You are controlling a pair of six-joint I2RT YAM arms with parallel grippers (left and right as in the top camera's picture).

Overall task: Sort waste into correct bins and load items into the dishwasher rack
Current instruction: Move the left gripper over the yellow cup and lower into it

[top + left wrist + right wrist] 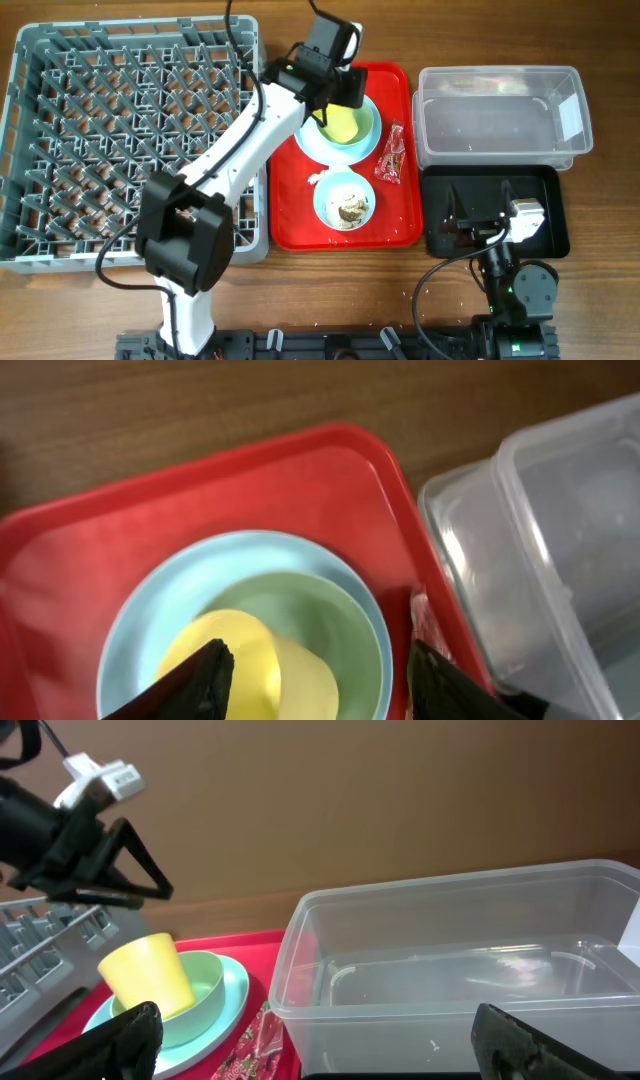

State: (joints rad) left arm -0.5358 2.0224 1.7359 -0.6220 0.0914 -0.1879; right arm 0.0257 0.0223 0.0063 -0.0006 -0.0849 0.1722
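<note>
A yellow cup leans tilted in a pale green bowl, which rests on a pale blue plate at the back of the red tray. My left gripper hangs open just above the cup, touching nothing. A pale blue bowl with rice and brown scraps sits nearer the tray's front. A bit of white tissue lies beside it. The red wrapper lies along the tray's right side. My right gripper is open and empty over the black tray, facing the clear tub.
The grey dishwasher rack fills the left of the table, and the left arm reaches across its right edge. The red tray lies between the rack and the bins. The clear tub stands behind the black tray at the right.
</note>
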